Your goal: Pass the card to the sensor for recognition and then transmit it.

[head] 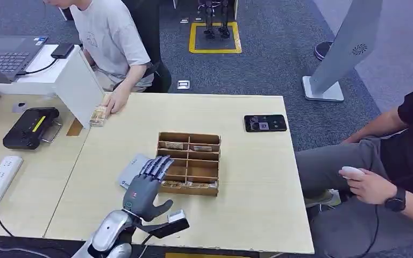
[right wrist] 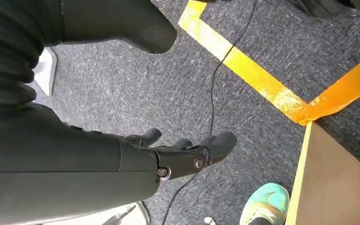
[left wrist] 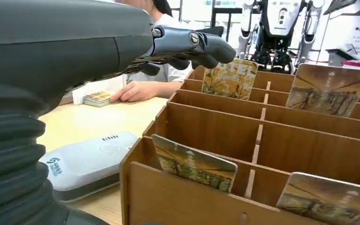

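Picture-printed cards (left wrist: 194,164) stood tilted in the compartments of a brown wooden divided tray (head: 189,163) at the middle of the pale wooden bench (head: 247,183). Just beside the tray's left wall lay a flat grey-white card sensor (head: 131,170). The left robot hand (head: 146,185) hovered over the sensor and the tray's near left corner, fingers stretched forward and apart, grasping nothing. The right robot hand (right wrist: 187,152) hung beside the bench over grey carpet crossed by yellow tape (right wrist: 258,79), fingers loosely extended and empty. A black smartphone (head: 265,122) lay well apart near the far right edge. A seated person's hand (head: 117,101) rested beside a small stack of cards (head: 99,116). Another person's hand (head: 374,185), at right, held a white device (head: 350,172).
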Controlling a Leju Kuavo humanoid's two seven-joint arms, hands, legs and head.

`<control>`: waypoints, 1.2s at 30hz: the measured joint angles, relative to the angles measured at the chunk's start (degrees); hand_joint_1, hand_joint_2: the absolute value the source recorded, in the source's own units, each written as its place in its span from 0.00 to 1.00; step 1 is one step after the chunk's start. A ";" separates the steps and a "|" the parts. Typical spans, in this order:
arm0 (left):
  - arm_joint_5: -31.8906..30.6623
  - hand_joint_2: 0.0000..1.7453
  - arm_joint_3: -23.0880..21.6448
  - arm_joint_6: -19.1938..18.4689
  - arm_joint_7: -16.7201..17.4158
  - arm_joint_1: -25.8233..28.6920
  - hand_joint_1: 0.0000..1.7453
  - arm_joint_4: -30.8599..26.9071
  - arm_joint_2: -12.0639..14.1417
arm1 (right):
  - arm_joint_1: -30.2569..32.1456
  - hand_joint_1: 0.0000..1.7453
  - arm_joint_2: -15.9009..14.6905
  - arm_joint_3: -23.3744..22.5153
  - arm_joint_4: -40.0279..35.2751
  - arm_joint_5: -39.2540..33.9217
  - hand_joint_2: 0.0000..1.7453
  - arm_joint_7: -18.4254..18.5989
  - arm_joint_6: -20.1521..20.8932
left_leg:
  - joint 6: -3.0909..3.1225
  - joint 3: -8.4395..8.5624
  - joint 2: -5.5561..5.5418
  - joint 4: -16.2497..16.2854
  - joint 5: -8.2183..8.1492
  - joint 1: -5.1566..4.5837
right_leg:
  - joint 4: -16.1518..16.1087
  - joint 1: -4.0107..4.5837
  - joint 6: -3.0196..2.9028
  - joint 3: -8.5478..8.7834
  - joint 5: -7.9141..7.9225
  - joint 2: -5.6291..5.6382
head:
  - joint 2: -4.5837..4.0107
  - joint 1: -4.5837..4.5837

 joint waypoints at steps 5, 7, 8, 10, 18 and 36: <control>0.00 1.00 0.07 0.00 -0.13 -0.10 0.00 0.33 0.00 | -0.05 0.00 0.00 0.39 -0.48 -0.57 1.00 0.02 0.46 | 0.00 0.00 0.00 0.00 0.00 0.00 | 0.00 0.00 0.00 0.00 0.00 0.00 | 0.00 0.02; -0.02 1.00 0.07 0.00 -0.13 -0.12 0.00 0.50 0.00 | -0.07 0.00 0.00 0.55 -0.66 -0.72 1.00 0.02 0.55 | 0.00 0.00 0.00 0.00 0.00 0.00 | 0.00 0.00 0.00 0.00 0.00 0.00 | 0.00 0.00; -0.04 1.00 0.07 0.00 -0.13 -0.14 0.00 0.59 0.00 | -0.06 0.00 0.00 0.66 -0.74 -0.74 1.00 0.02 0.57 | 0.00 0.00 0.00 0.00 0.00 0.00 | 0.00 0.00 0.00 0.00 0.00 0.00 | 0.00 0.00; -0.20 1.00 0.07 0.02 -0.13 -0.16 0.00 0.72 0.00 | -0.04 0.00 0.00 0.90 -0.96 -0.81 1.00 0.00 0.72 | 0.00 0.00 0.00 0.00 0.00 0.00 | 0.00 0.00 0.00 0.00 0.00 0.00 | 0.00 0.00; -0.57 1.00 0.09 0.13 -0.30 -0.46 0.00 1.29 -0.02 | 0.00 0.00 -0.83 1.90 -1.51 -2.02 1.00 -0.48 2.49 | 0.00 0.00 0.00 0.00 0.00 0.00 | 0.00 0.00 0.00 0.00 0.00 0.00 | 0.00 0.00; 2.08 1.00 0.07 -0.07 -1.92 -0.53 0.00 1.29 -0.24 | 0.01 0.00 -1.36 6.56 -2.36 -6.56 1.00 0.37 2.69 | 0.00 0.00 0.00 0.00 0.00 0.00 | 0.00 0.00 0.00 0.00 0.00 0.00 | 0.00 0.00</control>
